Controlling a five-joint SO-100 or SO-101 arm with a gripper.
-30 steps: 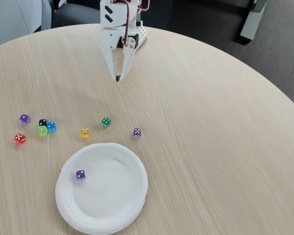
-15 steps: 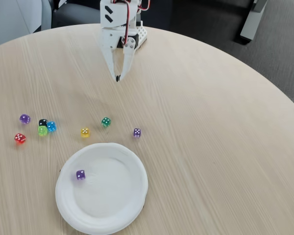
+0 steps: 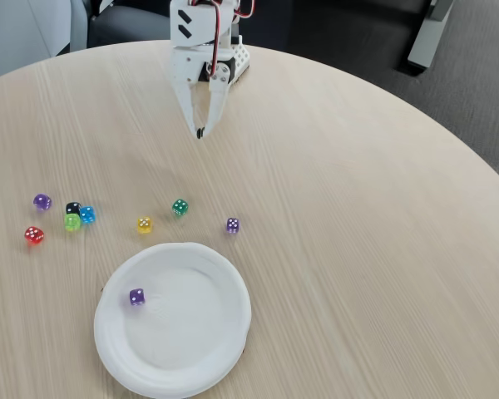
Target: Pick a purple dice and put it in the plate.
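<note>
A deep-purple dice (image 3: 137,297) lies inside the white paper plate (image 3: 224,332), near its left side. The plate rests on the round wooden table at the lower left of the fixed view. My white gripper (image 3: 200,133) hangs at the far side of the table, tips pointing down and pressed together, with nothing between them. It is well away from the plate and from every die.
Loose dice lie above the plate: a paler lavender one (image 3: 233,225), green (image 3: 180,207), yellow (image 3: 144,224), and a cluster of blue (image 3: 87,214), black (image 3: 72,208), lime (image 3: 71,222), red (image 3: 34,235) and a rounder violet one (image 3: 41,201). The table's right half is bare wood.
</note>
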